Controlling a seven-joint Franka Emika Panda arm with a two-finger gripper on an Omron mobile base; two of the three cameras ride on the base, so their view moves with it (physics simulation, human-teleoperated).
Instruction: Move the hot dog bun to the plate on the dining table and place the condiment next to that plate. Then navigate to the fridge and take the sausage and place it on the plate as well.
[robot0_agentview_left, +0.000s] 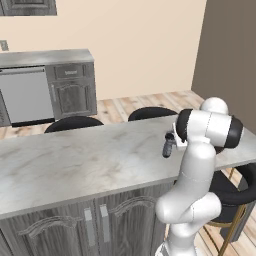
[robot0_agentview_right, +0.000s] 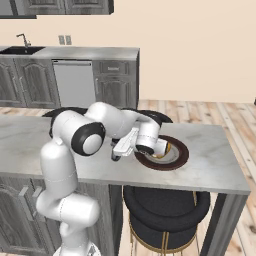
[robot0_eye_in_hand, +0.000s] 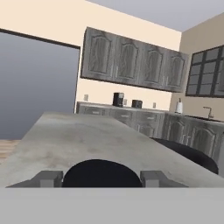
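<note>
1. My gripper (robot0_eye_in_hand: 101, 177) pinches the condiment (robot0_agentview_left: 168, 145), dark cap between its fingers (robot0_eye_in_hand: 46, 178), mid-frame over the dining table (robot0_agentview_left: 75, 165).
2. The plate (robot0_agentview_right: 175, 161) lies right of centre, near the table's front edge.
3. I see open marble stretching left.

Cream walls (robot0_agentview_left: 140, 45), brown wall (robot0_agentview_left: 227, 55) at right. Light wood plank floor (robot0_agentview_right: 220, 112). Grey panelled base cabinets (robot0_agentview_right: 115, 82) w/ grey counter (robot0_agentview_right: 85, 51), steel dishwasher (robot0_agentview_right: 74, 82), sink + tap (robot0_agentview_right: 21, 41) far left. Upper cabinets (robot0_eye_in_hand: 131, 59), dark-framed window (robot0_eye_in_hand: 205, 72) by corner. Black round stools (robot0_agentview_right: 165, 205) w/ gold legs.
</note>
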